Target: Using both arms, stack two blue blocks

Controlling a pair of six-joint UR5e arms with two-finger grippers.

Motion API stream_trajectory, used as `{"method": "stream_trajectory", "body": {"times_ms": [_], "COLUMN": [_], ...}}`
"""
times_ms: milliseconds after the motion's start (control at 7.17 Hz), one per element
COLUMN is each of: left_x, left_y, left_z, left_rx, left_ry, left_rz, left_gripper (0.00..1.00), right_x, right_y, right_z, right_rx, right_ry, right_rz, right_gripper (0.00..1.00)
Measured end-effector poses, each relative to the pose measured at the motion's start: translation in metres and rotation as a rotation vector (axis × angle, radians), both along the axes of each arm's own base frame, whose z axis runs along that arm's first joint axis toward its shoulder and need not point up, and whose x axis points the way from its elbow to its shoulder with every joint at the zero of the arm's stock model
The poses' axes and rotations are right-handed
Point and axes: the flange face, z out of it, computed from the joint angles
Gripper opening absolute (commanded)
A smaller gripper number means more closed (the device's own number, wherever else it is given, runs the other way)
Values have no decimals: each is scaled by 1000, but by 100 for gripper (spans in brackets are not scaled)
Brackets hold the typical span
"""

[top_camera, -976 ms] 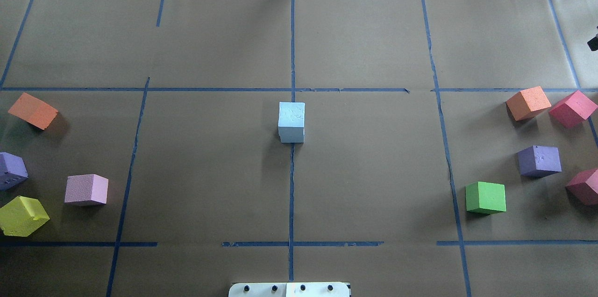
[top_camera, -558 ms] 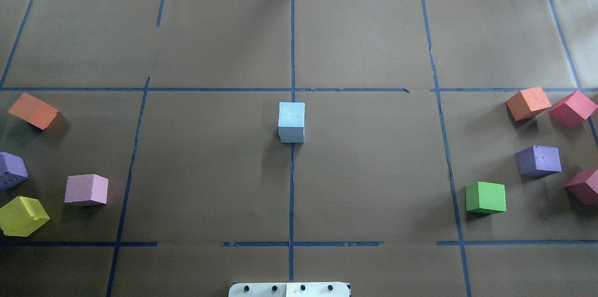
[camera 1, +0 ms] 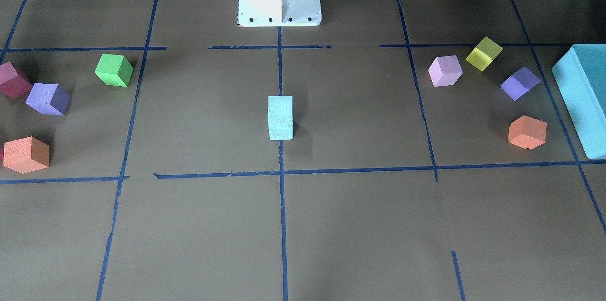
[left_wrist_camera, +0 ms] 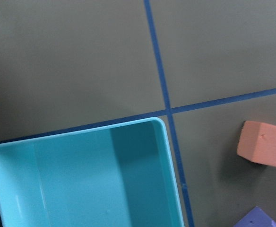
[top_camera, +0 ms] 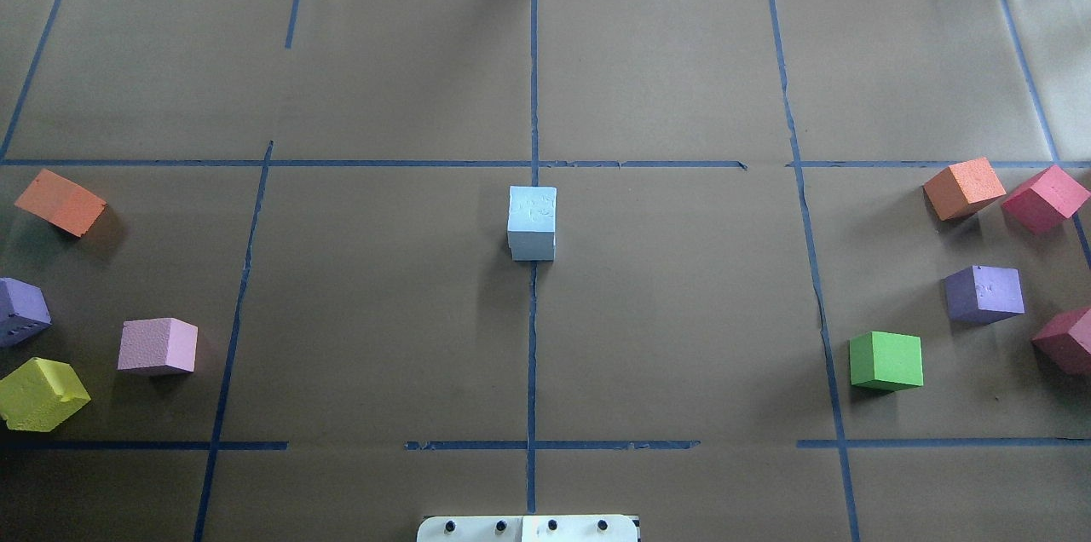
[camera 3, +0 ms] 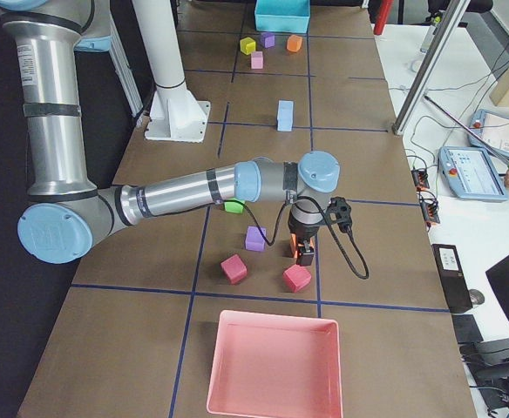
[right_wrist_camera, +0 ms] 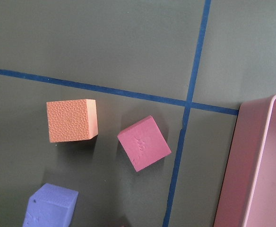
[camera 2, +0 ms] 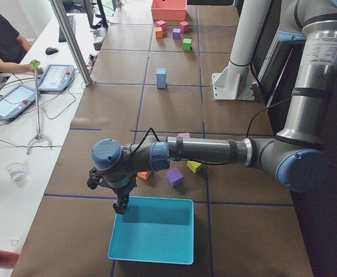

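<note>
The two blue blocks stand stacked one on the other on the centre tape line, the upper block (camera 1: 280,107) on the lower block (camera 1: 280,131). The stack also shows in the overhead view (top_camera: 532,222) and both side views (camera 2: 161,78) (camera 3: 284,115). No gripper touches it. My left gripper (camera 2: 120,206) hangs over the near rim of the teal box (camera 2: 151,199), far from the stack. My right gripper (camera 3: 306,254) hangs above the cubes at the table's right end. I cannot tell whether either gripper is open or shut.
On my left lie orange (top_camera: 60,201), purple (top_camera: 21,310), pink (top_camera: 158,346) and yellow (top_camera: 41,393) cubes. On my right lie orange (top_camera: 963,187), red (top_camera: 1044,198), purple (top_camera: 984,293), green (top_camera: 886,360) and dark red (top_camera: 1065,340) cubes. A pink tray (camera 3: 276,319) sits at the right end.
A dark part of the right arm at the overhead view's right edge has left the view. The blue stack and the other cubes have not moved.
</note>
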Motion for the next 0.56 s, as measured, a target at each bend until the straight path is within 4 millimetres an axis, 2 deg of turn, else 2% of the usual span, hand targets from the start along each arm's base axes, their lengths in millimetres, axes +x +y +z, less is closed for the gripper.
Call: {"method": "stream_trajectory", "body": {"times_ms": [279,558], "left_x": [0,0], "left_y": [2,-1], "left_z": [5,-11], "left_rx": [-13,-16], "left_ry": [22,20], "left_rz": [-5,-42], "left_gripper": [100,100], "right_x": [1,1], "right_y": [13,24], "right_z": [17,32], "right_rx": [-26,-55], "right_ry": [2,0], "right_rz": [-4,-6], "right_gripper": [100,100]}}
